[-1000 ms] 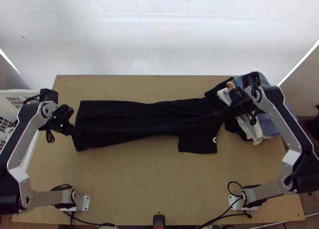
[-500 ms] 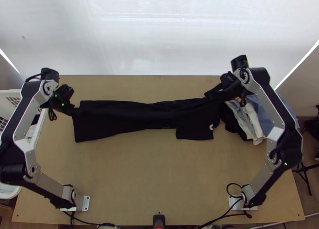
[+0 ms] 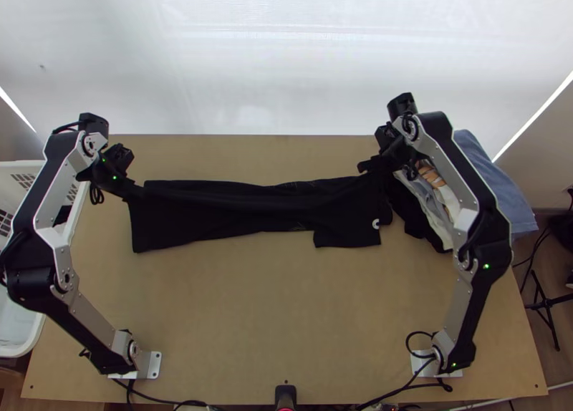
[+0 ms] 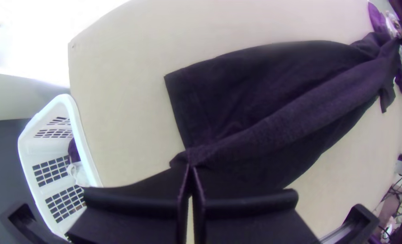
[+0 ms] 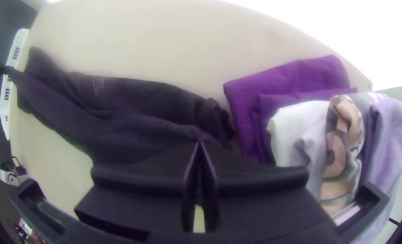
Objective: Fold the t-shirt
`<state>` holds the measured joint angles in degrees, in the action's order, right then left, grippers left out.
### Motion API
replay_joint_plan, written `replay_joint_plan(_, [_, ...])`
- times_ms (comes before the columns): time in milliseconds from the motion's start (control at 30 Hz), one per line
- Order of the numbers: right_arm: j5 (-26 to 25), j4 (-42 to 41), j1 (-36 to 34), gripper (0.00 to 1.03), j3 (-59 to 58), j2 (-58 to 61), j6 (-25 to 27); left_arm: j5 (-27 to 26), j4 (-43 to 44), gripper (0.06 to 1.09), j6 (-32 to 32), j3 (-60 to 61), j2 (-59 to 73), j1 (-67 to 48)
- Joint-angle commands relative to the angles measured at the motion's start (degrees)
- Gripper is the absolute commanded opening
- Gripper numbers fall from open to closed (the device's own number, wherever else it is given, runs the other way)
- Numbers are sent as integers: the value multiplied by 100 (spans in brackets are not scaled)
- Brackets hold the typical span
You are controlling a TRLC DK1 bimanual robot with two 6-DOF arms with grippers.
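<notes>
Top view: black cloth t-shirt (image 3: 272, 210) lies lengthwise across light wooden desk (image 3: 286, 311), a raised ridge running between both arms. Left tool (image 3: 139, 193) clamped on its end away from the sleeve; right tool (image 3: 368, 166) clamped on the sleeve end, near multicoloured clothes pile (image 3: 490, 178). White plastic basket (image 4: 77, 126) by desk's left edge.

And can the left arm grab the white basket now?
Probably not yet: the left gripper is pinching the black t-shirt, so it would have to let go first. The white basket is close to that arm, though.
</notes>
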<state>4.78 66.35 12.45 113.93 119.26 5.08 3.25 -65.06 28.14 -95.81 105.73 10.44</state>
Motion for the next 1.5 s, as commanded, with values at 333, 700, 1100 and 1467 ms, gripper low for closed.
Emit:
replay_joint_plan(333, [-653,1,38,3,384,528,-165,185,63,9,69,-78,571,354])
replay_joint_plan(700, [-680,361,153,29,499,370,-368,176,11,9,113,80,237,257])
replay_joint_plan(1100, [-188,915,293,29,-934,-834,-895,106,-42,9,139,115,79,152])
replay_joint_plan(1467, [-82,221,425,29,-1804,-887,-948,115,-51,9,148,18,88,134])
